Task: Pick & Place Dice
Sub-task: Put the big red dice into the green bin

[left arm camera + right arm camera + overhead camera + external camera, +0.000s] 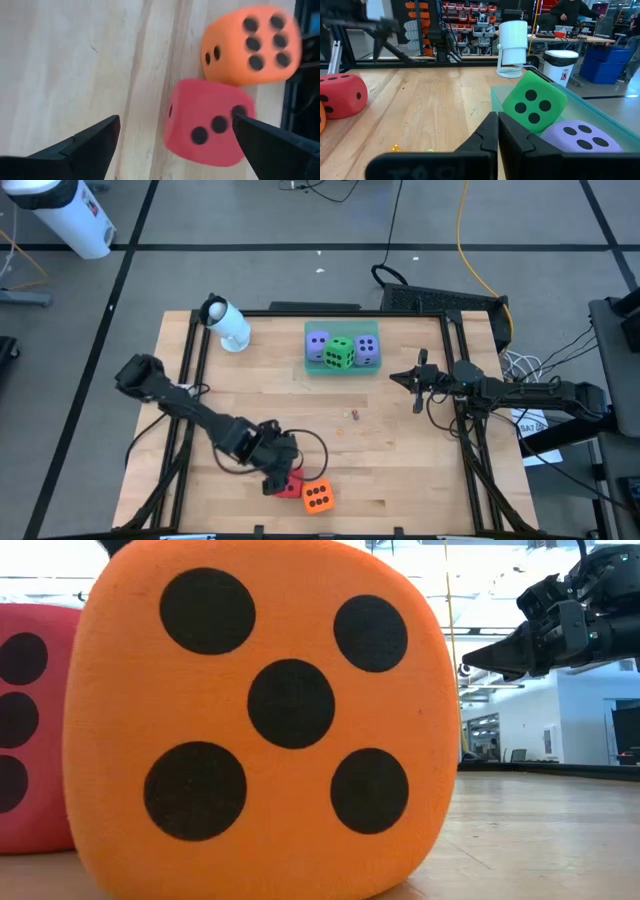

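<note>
A red die (207, 122) and an orange die (250, 45) rest on the wooden table near its front edge, side by side; they are also the red die (291, 488) and the orange die (318, 497) of the high view. My left gripper (176, 119) hangs open just above the red die, slanting down, with one finger over part of it and the other off to one side. A green die (341, 353) and two light purple dice (317, 343) (367, 350) sit in the teal tray (342, 370) at the back. My right gripper (415, 380) waits shut, level, right of the tray.
A white cylindrical device (228, 325) stands at the table's far left. A few tiny bits (353, 414) lie mid-table. Black rails (185, 390) run along the table's left and right sides. The orange die (260, 720) fills most of the low view.
</note>
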Controlling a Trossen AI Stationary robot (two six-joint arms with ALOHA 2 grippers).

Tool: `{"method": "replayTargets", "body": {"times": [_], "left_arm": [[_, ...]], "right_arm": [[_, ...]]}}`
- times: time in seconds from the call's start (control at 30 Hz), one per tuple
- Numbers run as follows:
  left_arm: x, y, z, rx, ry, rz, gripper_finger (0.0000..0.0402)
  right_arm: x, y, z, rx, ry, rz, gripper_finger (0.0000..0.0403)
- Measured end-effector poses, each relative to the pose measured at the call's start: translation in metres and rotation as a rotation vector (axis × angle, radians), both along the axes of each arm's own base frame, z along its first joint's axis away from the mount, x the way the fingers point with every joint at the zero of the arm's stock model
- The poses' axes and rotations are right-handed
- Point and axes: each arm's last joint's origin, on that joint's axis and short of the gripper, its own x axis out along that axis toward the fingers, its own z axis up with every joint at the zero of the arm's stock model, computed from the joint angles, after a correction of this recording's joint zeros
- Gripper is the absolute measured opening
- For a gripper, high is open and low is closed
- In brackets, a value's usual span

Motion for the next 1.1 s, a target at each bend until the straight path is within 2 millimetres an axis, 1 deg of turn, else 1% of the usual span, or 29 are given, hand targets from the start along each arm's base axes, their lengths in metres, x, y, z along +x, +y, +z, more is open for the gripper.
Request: {"method": "replayTargets", "body": {"times": [0.1, 0.17, 0.3, 0.4, 0.5, 0.63, 0.77, 0.9, 0.97, 1.1], "left_arm": [[-0.003, -0.013, 0.017, 0.026, -0.06, -0.001, 0.0397], [-0.005, -0.022, 0.018, 0.05, -0.081, -0.024, 0.0397], [-0.008, -0.038, 0.002, 0.105, -0.044, -0.084, 0.0397], [-0.006, -0.044, -0.013, 0.142, 0.002, -0.111, 0.0397], [-0.001, -0.047, -0.025, 0.166, 0.04, -0.141, 0.0397], [0.008, -0.049, -0.022, 0.147, 0.036, -0.171, 0.0397], [0.009, -0.051, -0.023, 0.152, 0.058, -0.185, 0.0397], [0.008, -0.05, -0.029, 0.158, 0.109, -0.183, 0.0397], [0.01, -0.05, -0.034, 0.153, 0.13, -0.186, 0.0397], [0.014, -0.049, -0.038, 0.134, 0.146, -0.184, 0.0397]], "right_arm": [[0.0, 0.0, 0.0, 0.001, 0.0, 0.0, 0.0004], [0.0, 0.0, 0.0, 0.0, 0.0, 0.0, 0.0004], [0.0, 0.0, 0.0, 0.001, 0.0, 0.0, 0.0004], [0.0, 0.0, 0.0, 0.0, 0.0, 0.0, 0.0004], [0.0, 0.0, 0.0, 0.001, 0.0, 0.0, 0.0004], [0.0, 0.0, 0.0, 0.0, 0.0, 0.0, 0.0004], [0.0, 0.0, 0.0, 0.001, 0.0, 0.0, 0.0004], [0.0, 0.0, 0.0, 0.0, 0.0, 0.0, 0.0004], [0.0, 0.0, 0.0, 0.0, 0.0, 0.0, 0.0004], [0.0, 0.0, 0.0, 0.0, 0.0, 0.0, 0.0004]]}}
